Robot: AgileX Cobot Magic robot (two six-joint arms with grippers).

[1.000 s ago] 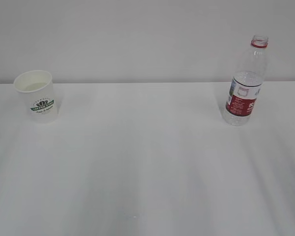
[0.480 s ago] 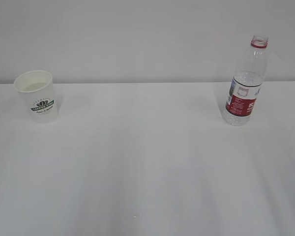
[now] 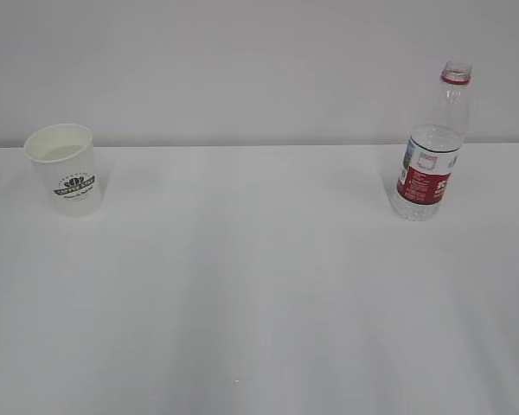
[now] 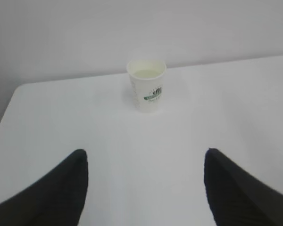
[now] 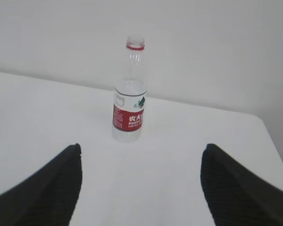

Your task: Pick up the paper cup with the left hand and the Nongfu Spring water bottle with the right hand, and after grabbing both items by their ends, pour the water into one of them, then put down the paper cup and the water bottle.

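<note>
Exterior view: the cup [image 3: 66, 169] stands upright at far left on the white table [image 3: 259, 285], the uncapped bottle [image 3: 432, 143] upright at far right, well apart; neither gripper appears. Left wrist view: the left hand [image 4: 144, 162], jaws spread wide and empty, is well short of the cup [image 4: 147, 85] (green logo facing right; pale liquid inside). Right wrist view: the right hand [image 5: 140, 157], likewise spread and empty, faces the bottle [image 5: 129, 92], water [image 5: 130, 89] reaching just above its red label.
</note>
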